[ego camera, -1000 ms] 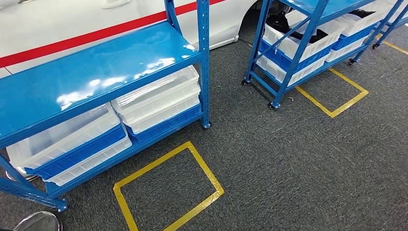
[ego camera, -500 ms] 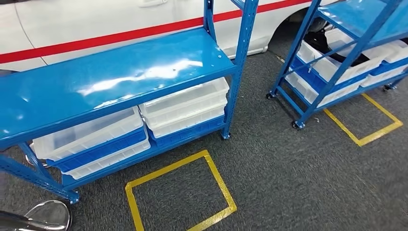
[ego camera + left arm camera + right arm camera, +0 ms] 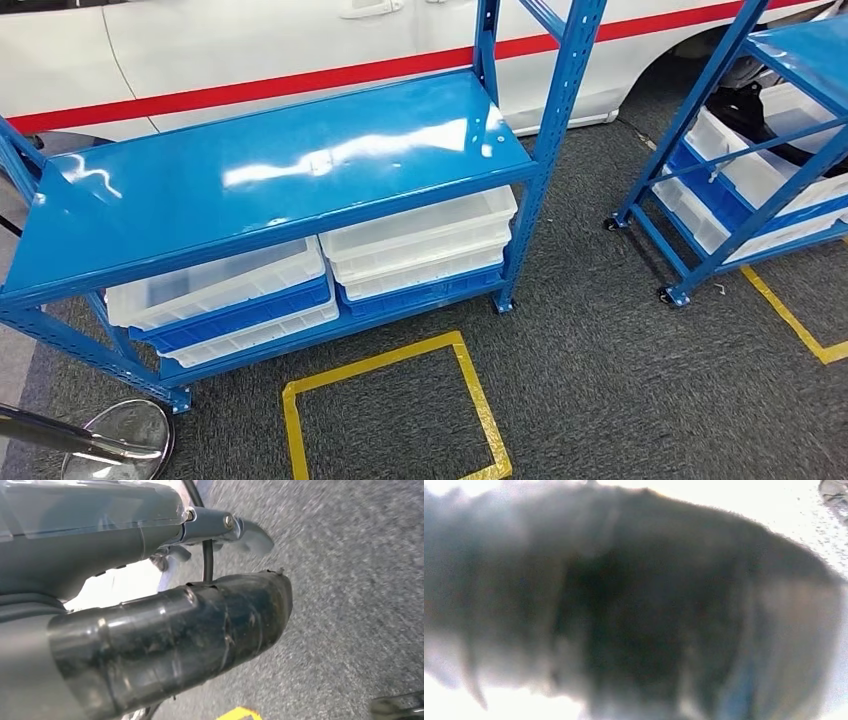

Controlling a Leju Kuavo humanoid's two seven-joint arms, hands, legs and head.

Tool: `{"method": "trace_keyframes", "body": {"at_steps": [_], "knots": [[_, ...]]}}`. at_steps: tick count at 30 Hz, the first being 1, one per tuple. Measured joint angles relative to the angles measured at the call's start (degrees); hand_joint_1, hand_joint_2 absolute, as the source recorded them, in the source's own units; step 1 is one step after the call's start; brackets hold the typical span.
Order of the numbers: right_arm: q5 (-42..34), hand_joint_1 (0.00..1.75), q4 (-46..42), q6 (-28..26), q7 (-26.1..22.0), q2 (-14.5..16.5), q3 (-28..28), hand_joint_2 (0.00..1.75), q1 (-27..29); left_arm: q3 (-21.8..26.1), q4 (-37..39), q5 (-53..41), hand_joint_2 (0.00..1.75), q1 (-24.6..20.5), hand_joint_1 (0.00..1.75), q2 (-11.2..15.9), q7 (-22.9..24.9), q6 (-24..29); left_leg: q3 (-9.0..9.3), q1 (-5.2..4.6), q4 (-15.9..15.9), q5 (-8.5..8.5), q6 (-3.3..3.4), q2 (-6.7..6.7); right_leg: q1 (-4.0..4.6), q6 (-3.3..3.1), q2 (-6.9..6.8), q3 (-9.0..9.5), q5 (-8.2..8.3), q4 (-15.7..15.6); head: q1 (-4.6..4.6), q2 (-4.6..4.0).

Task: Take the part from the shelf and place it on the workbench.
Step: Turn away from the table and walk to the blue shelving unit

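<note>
A blue metal bench [image 3: 270,175] with a bare glossy top stands ahead on the left, with white bins [image 3: 420,240] stacked beneath it. At the right edge a blue wheeled shelf [image 3: 735,150] holds white bins and dark parts [image 3: 745,105]. In the left wrist view my left hand [image 3: 165,595] hangs over the grey carpet, its thick dark thumb [image 3: 200,630] and a lighter finger [image 3: 250,535] stretched out apart with nothing between them. In the right wrist view a dark blurred mass [image 3: 634,610] lies close to the lens, and I cannot make out how the right hand is.
A white car with a red stripe [image 3: 300,50] stands behind the bench. Yellow tape marks a square [image 3: 390,410] on the carpet in front of it, and another line [image 3: 800,320] by the shelf. A shiny round metal disc [image 3: 125,440] lies at the lower left.
The whole head view has swung left: bench, shelf and tape squares have slid rightward in the picture. More of the bench top and the car door now shows.
</note>
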Motion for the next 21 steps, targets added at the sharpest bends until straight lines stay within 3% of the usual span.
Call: {"method": "trace_keyframes", "body": {"at_steps": [2, 4, 5, 9, 13, 21], "knots": [[-0.89, 0.0, 0.04, 0.14, 0.65, 0.01, 0.02, 0.0, -0.02, 0.03, 0.03, 0.3, 0.0, 0.39, 0.0, -0.02, 0.28, -0.07, 1.79, -0.32, -7.03, 5.38, 0.92, 0.4, 0.21, 0.11, -0.41, 1.33, -0.94, 0.02, 0.03, 0.0], [-1.58, 0.0, 0.11, 0.32, 1.71, -0.02, -0.04, 0.0, -0.02, 0.1, 0.05, 0.33, 0.0, 0.72, 0.0, -0.13, 0.66, -0.15, 3.06, -0.79, -11.55, 8.06, 1.88, 0.87, 0.37, 0.54, -0.66, 1.91, -1.73, 0.05, 0.03, 0.0], [-1.69, 0.0, 0.15, 0.35, 2.08, -0.06, -0.07, 0.0, 0.02, 0.13, 0.07, 0.34, 0.0, 0.87, 0.0, -0.24, 0.79, -0.16, 3.31, -0.86, -12.21, 8.36, 1.96, 1.01, 0.49, 0.68, -0.7, 2.0, -2.12, 0.14, 0.03, 0.0], [-1.79, 0.0, 0.15, 0.34, 2.33, -0.23, -0.13, 0.0, 0.05, 0.25, 0.16, 0.36, 0.0, 1.09, 0.0, -0.72, 1.03, -0.16, 3.74, -0.84, -12.54, 8.8, 1.17, 0.94, 0.58, 0.43, -0.72, 2.37, -2.61, -0.16, 0.05, 0.0], [-1.86, 0.0, 0.15, 0.34, 2.34, -0.26, -0.14, 0.0, 0.03, 0.32, 0.19, 0.35, 0.0, 0.99, 0.0, -0.95, 1.07, -0.17, 3.88, -0.91, -12.55, 8.36, 1.65, 0.94, 0.51, 0.69, -0.72, 2.78, -2.76, -0.82, 0.05, 0.0], [-4.86, 0.0, 0.17, 1.84, 2.59, -0.4, -1.25, 0.0, 0.4, 1.17, 0.22, 2.27, 0.0, 0.99, 0.0, -1.44, 0.74, 1.18, 3.99, -0.93, -12.54, 8.14, 1.91, 0.94, 0.36, 1.21, -0.72, 3.0, -2.71, -1.16, 0.04, 0.0]]}}
